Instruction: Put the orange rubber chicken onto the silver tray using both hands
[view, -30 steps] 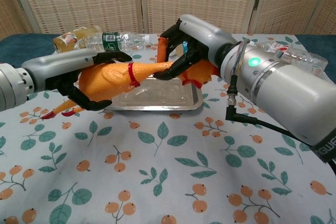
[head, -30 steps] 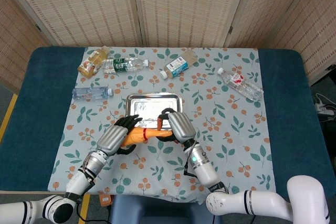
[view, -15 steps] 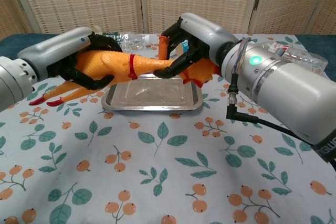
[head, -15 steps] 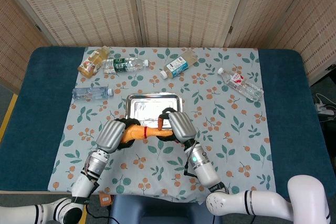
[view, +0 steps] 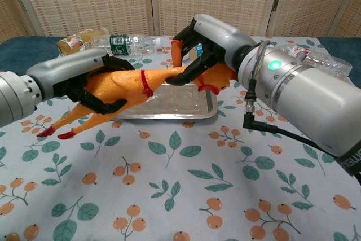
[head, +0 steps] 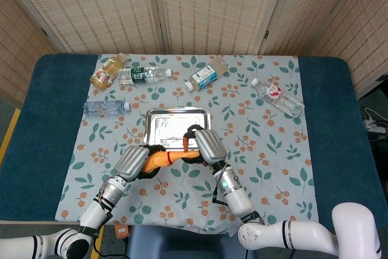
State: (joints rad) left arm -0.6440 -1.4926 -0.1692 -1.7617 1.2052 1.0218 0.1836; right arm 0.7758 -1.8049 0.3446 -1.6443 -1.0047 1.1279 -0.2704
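The bench (head: 54, 107) carries the silver tray (head: 177, 124), which holds nothing. The orange rubber chicken (view: 121, 87) hangs above the tray's near-left edge, the left hand (view: 84, 80) wrapped around its body and the right hand (view: 206, 40) clamped on its neck. Since half a second ago, the body end has dropped lower, legs dangling toward the cloth. Plastic bottles (head: 144, 75) lie beyond the tray, well apart from it.
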